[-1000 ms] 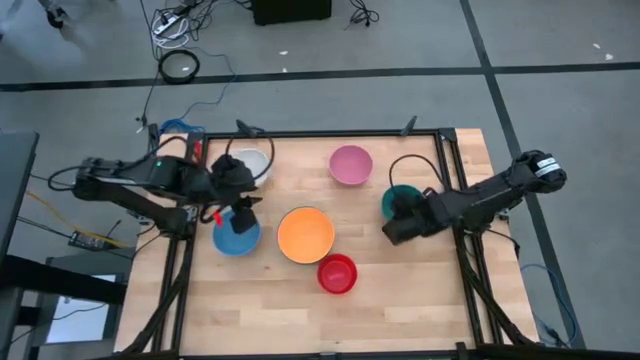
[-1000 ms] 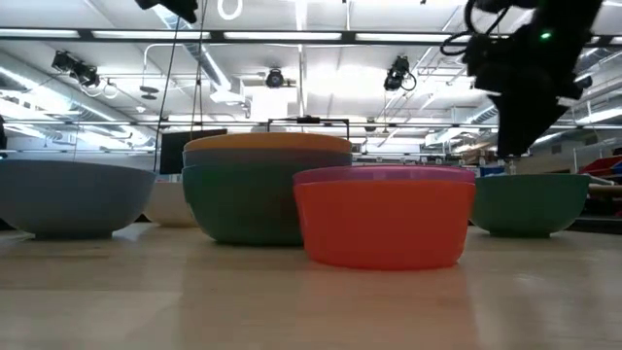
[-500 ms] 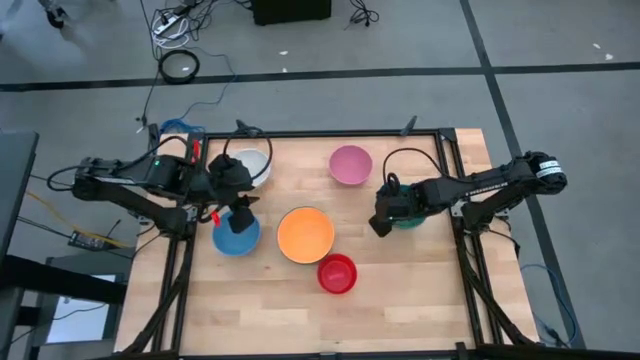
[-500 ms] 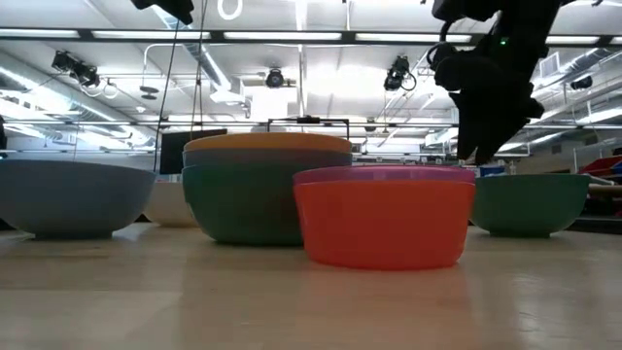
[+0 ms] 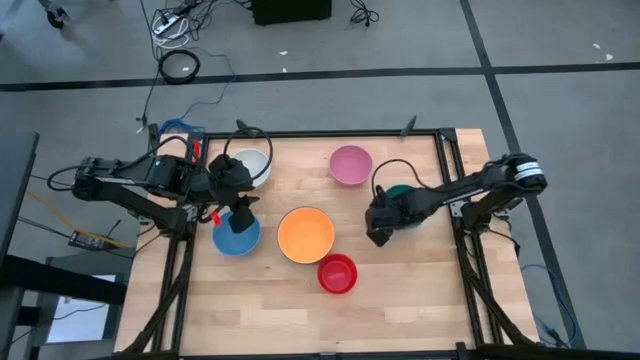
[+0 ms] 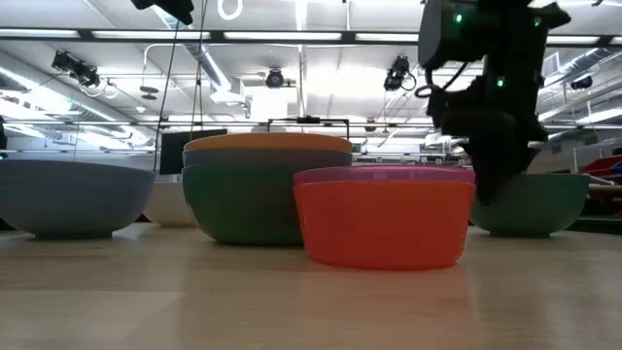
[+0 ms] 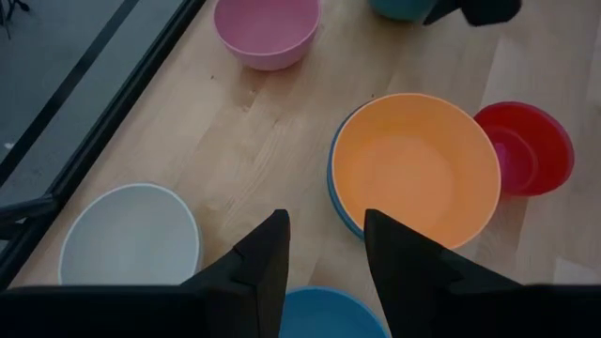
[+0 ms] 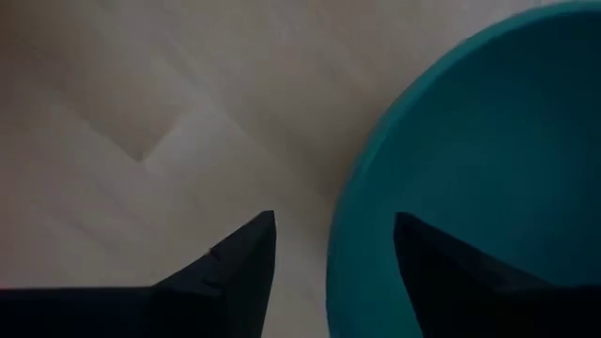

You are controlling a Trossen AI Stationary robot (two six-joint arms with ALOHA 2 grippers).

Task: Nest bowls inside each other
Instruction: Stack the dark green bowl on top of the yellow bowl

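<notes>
A teal bowl [image 5: 404, 192] rests on its base at the table's right, half hidden under my right gripper [image 5: 376, 220]. That gripper is open and points steeply down. In its wrist view one finger stands outside the bowl's rim [image 8: 344, 225] over the wood and the other over the bowl's inside, with no touch showing. An orange bowl [image 5: 305, 234] sits nested in a blue and a green bowl at the middle. The red bowl [image 5: 337, 273], pink bowl [image 5: 351, 164], white bowl [image 5: 253, 165] and another blue bowl [image 5: 236, 238] stand apart. My left gripper [image 7: 324, 252] hangs open above that blue bowl.
The black frame rails [image 5: 447, 170] run along the table's edges. Bare wood [image 5: 400, 290] lies at the near right. Cables [image 5: 180, 65] lie on the floor beyond the table.
My right gripper has moved toward the table's left and down, from beside the teal bowl to its left rim, and has tipped to point more steeply down. The bowls have stayed in place.
</notes>
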